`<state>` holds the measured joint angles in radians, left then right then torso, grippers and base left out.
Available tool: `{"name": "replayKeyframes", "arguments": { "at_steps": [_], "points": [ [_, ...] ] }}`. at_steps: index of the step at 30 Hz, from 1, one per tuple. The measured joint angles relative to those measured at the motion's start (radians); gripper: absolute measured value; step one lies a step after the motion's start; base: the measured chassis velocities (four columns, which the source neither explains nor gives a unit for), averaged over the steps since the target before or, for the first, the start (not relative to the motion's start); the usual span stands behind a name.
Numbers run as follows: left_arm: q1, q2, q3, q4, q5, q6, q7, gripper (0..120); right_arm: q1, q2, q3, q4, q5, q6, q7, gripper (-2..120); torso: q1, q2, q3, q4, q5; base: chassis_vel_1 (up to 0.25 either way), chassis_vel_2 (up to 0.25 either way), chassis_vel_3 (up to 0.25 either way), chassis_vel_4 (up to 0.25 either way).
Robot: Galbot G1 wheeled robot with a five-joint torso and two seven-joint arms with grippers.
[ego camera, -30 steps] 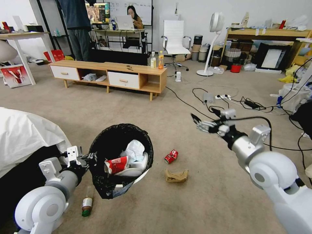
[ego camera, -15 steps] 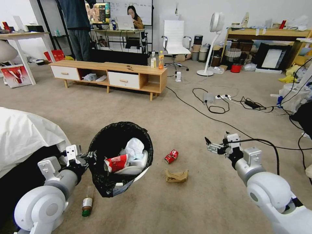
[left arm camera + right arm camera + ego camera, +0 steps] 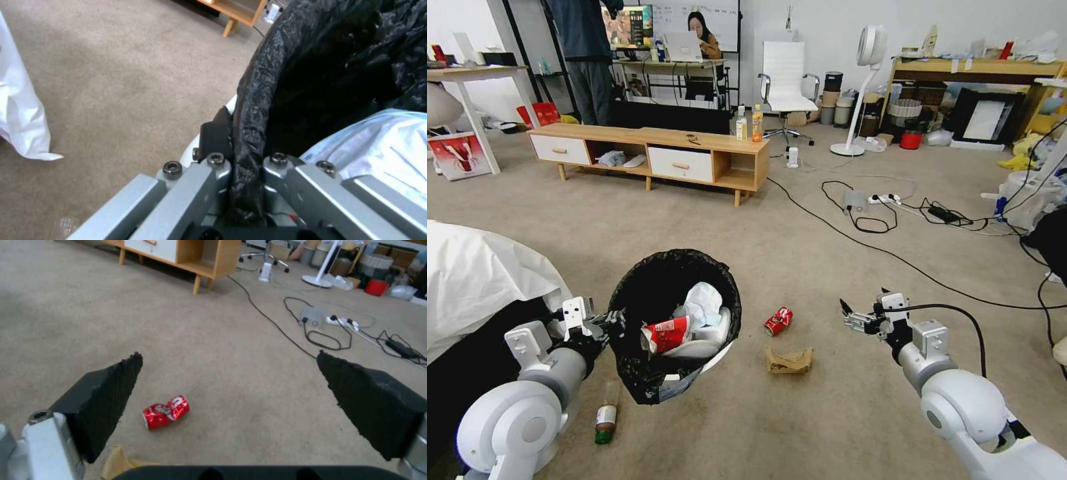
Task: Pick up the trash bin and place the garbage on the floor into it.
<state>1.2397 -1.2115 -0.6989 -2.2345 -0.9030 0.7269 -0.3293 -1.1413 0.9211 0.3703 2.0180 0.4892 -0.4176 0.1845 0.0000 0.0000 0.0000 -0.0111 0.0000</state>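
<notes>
The trash bin (image 3: 627, 288), white with a black bag over its rim, hangs tilted above the floor (image 3: 840, 407). My left gripper (image 3: 608, 323) is shut on its near rim (image 3: 249, 110). Inside lie a red-and-white wrapper (image 3: 666, 335) and white tissues (image 3: 702, 305). Garbage on the carpet: a crushed red can (image 3: 778, 321) (image 3: 166, 411), a brown paper piece (image 3: 789, 361) and a small green bottle (image 3: 604, 417) under the bin. My right gripper (image 3: 848, 317) (image 3: 228, 355) is open, well above the floor, to the right of the can, with nothing between its fingers.
A white sheet (image 3: 474, 280) covers something at the left. A low wooden cabinet (image 3: 654, 150) stands behind, with two upright drink bottles (image 3: 749, 125) on it. Black cables (image 3: 887, 220) and a power strip (image 3: 884, 198) run over the carpet at the right.
My right arm has come down and drawn back, bringing the open gripper lower, but still well above the red can. The left arm and the bin have barely moved.
</notes>
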Motion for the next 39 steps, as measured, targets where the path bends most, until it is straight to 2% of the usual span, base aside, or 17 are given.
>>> {"name": "replayKeyframes", "arguments": {
  "at_steps": [15,24,26,33,39],
  "points": [
    [0.003,0.0,-0.002,-0.01,0.002,-0.001,0.004,2,-0.003,0.006,-0.002,-0.007,0.001,0.005,-0.003,100,0.0,0.0,0.0,0.0,0.0,0.045,0.044,0.047,0.043],
    [0.007,0.002,-0.004,-0.02,0.01,-0.013,0.013,2,0.003,0.01,-0.016,-0.012,0.0,0.008,-0.007,100,0.0,0.0,0.0,0.0011,0.0,0.084,0.077,0.076,0.081],
    [0.008,0.002,-0.004,-0.022,0.011,-0.015,0.018,2,0.004,0.01,-0.018,-0.014,0.0,0.009,-0.009,100,0.0,0.0,0.0,-0.0006,0.0,0.0,0.0,0.0,0.0],
    [0.01,0.002,-0.002,-0.03,0.019,-0.017,0.025,2,0.004,0.011,-0.022,-0.016,0.0,0.01,-0.011,100,0.0,0.0,0.0,0.0003,0.0,0.0,0.0,0.0,0.0],
    [0.013,0.002,-0.004,-0.041,0.026,-0.016,0.033,2,0.005,0.013,-0.027,-0.019,0.0,0.01,-0.013,100,0.0,0.0,0.0,-0.0001,0.0,0.0,0.0,0.0,0.0]
  ]
}}
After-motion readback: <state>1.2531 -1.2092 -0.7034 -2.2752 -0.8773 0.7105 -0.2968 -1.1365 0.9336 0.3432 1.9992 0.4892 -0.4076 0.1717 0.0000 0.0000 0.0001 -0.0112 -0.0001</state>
